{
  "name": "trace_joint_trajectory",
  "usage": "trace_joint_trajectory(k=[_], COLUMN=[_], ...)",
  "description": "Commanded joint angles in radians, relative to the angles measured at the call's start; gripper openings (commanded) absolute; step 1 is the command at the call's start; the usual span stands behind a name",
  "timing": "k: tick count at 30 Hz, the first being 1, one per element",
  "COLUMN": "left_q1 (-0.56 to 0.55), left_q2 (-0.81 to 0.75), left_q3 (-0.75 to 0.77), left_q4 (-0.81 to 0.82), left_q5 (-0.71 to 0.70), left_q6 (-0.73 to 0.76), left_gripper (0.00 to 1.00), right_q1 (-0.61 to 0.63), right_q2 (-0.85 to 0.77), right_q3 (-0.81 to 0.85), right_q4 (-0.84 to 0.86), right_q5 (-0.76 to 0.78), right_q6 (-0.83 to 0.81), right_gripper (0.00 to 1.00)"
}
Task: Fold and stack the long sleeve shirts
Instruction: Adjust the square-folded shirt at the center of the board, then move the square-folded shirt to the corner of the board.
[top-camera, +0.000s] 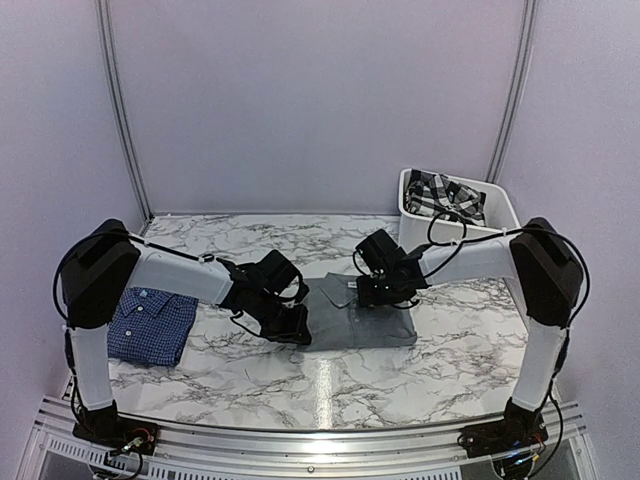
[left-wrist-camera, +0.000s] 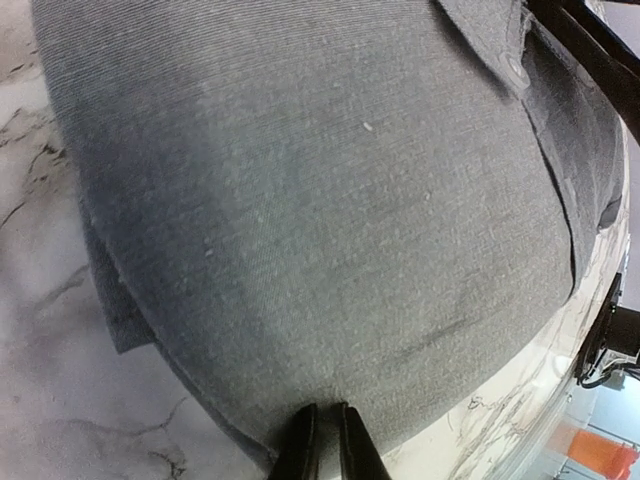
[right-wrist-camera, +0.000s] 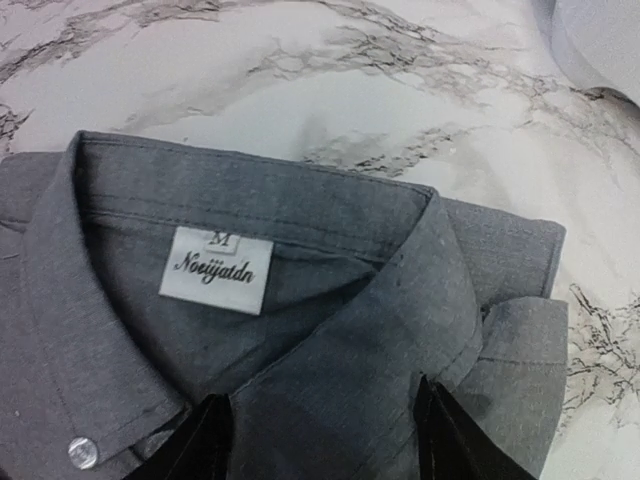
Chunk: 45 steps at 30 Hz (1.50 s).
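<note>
I see the grey shirt (top-camera: 385, 320) lying folded into a flat rectangle on the marble table (top-camera: 330, 385), and I take every position from it.

My left gripper (left-wrist-camera: 322, 425) is at the grey shirt's left edge. On its wrist camera the two fingers are slightly apart, with only a narrow strip of grey cloth showing between them. The folded edge of the cloth runs right into the tips, so I read it as pinching the grey shirt there. The fabric bulges away from the tips in a smooth curve.

My right gripper (right-wrist-camera: 320, 400) hangs over the grey shirt's collar end, at the far side of the rectangle. Its fingers stand wide apart and grasp nothing. The collar lies between and beneath them. Inside the collar I can see a white size label (right-wrist-camera: 215, 268) marked M, and a pale button (right-wrist-camera: 82, 452) sits at the collar's lower left on that camera.

The dark blue checked shirt (top-camera: 152, 325) lies folded well to the left of the grey shirt, apart from it and near the left arm's base.

A white bin (top-camera: 505, 205) stands behind the grey shirt and to its right. A black-and-white plaid cloth (top-camera: 445, 195) is bundled inside it.
</note>
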<state>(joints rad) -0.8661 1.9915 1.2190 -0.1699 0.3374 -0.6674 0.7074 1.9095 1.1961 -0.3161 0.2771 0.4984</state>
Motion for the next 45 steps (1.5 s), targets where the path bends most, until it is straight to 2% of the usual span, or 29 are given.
trace_joint_trajectory(k=[1,6,11,14,16,21,24,28,32,33,34,40,41,45], left_q1=[0.007,0.045,0.109,0.154,0.183,0.215,0.235,0.253,0.257,0.258,0.259,0.268,0.268,0.268], left_q2=[-0.096,-0.246,-0.376,-0.441,-0.479,-0.525,-0.518,-0.460,-0.375,-0.358,-0.341,-0.260,-0.249,-0.219], left_q3=[-0.033,-0.086,-0.191,-0.251,-0.290,-0.349,-0.376,-0.379,-0.350,-0.343,-0.337,-0.309,-0.306,-0.298], left_q4=[-0.031,-0.084,-0.185,-0.261,-0.303,-0.419,-0.451,-0.452,-0.440,-0.437,-0.432,-0.389,-0.387,-0.367], left_q5=[-0.072,-0.206,-0.382,-0.489,-0.549,-0.749,-0.809,-0.840,-0.847,-0.850,-0.850,-0.802,-0.799,-0.778], left_q6=[-0.008,-0.026,-0.040,-0.043,-0.050,-0.066,-0.081,-0.077,-0.059,-0.054,-0.047,-0.004,-0.001,0.018], left_gripper=[0.13,0.18,0.19,0.20,0.28,0.38,0.42,0.42,0.41,0.41,0.40,0.35,0.33,0.10], right_q1=[0.094,0.231,0.289,0.291,0.290,0.291,0.291,0.277,0.244,0.233,0.223,0.156,0.146,0.110], right_q2=[-0.099,-0.106,-0.047,-0.026,-0.028,-0.097,-0.144,-0.218,-0.305,-0.326,-0.348,-0.478,-0.498,-0.556], right_q3=[0.035,-0.002,-0.079,-0.133,-0.150,-0.152,-0.117,-0.108,-0.135,-0.148,-0.161,-0.264,-0.280,-0.322], right_q4=[-0.108,-0.133,-0.085,-0.038,-0.027,-0.024,-0.047,-0.048,-0.052,-0.048,-0.044,0.000,0.007,0.025], right_q5=[0.065,0.048,-0.007,-0.035,-0.047,-0.032,-0.012,-0.007,0.012,0.015,0.015,0.017,0.017,0.023], right_q6=[0.002,0.078,0.143,0.162,0.167,0.152,0.131,0.111,0.090,0.084,0.081,0.079,0.080,0.077], right_gripper=[0.58,0.52,0.49,0.52,0.56,0.67,0.70,0.74,0.80,0.85,0.96,0.99,0.98,0.98])
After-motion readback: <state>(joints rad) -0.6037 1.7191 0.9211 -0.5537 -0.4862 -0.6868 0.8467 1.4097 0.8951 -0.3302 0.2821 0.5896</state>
